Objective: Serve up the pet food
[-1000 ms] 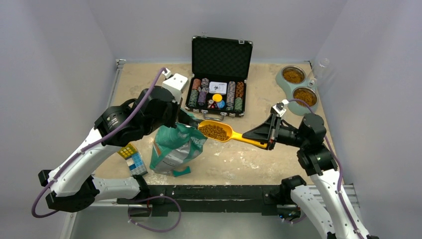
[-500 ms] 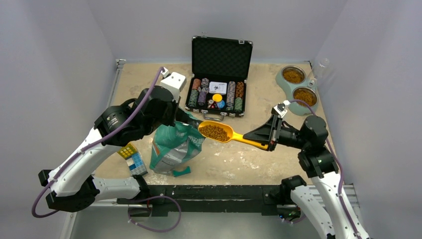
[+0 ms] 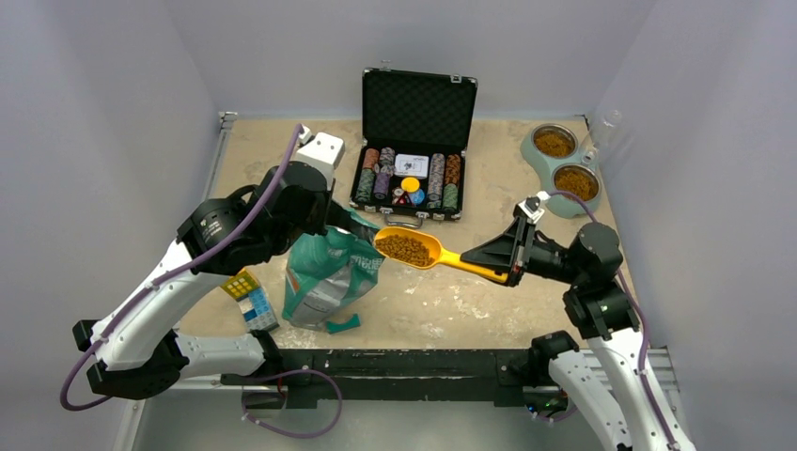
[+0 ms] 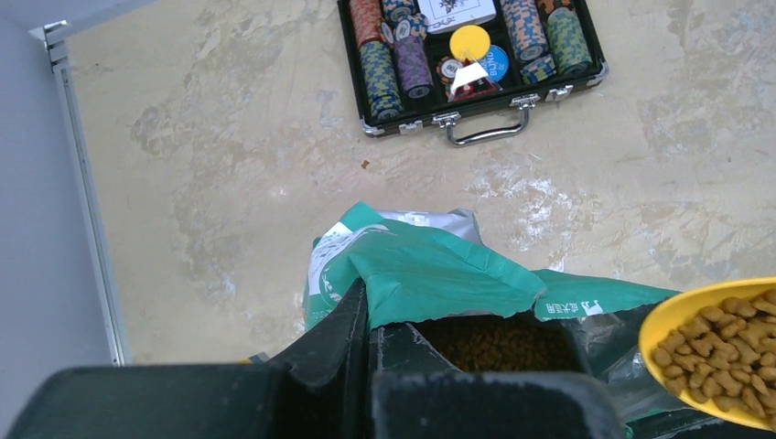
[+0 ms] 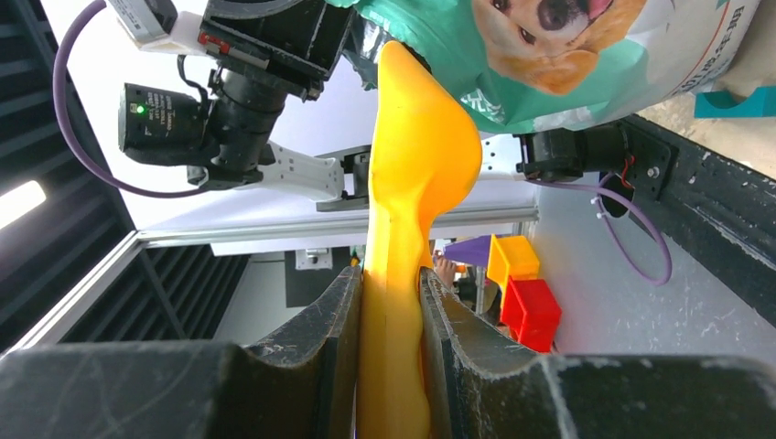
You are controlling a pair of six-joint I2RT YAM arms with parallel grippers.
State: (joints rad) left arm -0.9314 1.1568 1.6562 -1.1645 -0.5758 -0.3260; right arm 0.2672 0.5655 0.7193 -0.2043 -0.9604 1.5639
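Observation:
The teal-green bag (image 3: 329, 277) stands at front left, its torn top held up by my left gripper (image 4: 369, 315), which is shut on the bag's edge. Brown pet food (image 4: 499, 343) shows inside the bag's mouth. My right gripper (image 3: 503, 260) is shut on the handle of a yellow scoop (image 3: 434, 252). The scoop is level just right of the bag's mouth and filled with pet food (image 3: 405, 248). From the right wrist I see the scoop's underside (image 5: 416, 155) between my fingers, with the bag's dog picture (image 5: 549, 46) beyond.
A green double bowl (image 3: 546, 162) at the back right holds kibble in both cups. An open black case of poker chips (image 3: 414, 160) stands at the back centre. A colourful cube box (image 3: 250, 299) lies left of the bag, and a small teal scrap (image 3: 344, 324) lies in front of it.
The right arm has barely moved, and the loaded scoop stays almost in place. The left wrist has shifted a little toward the back, still holding the bag.

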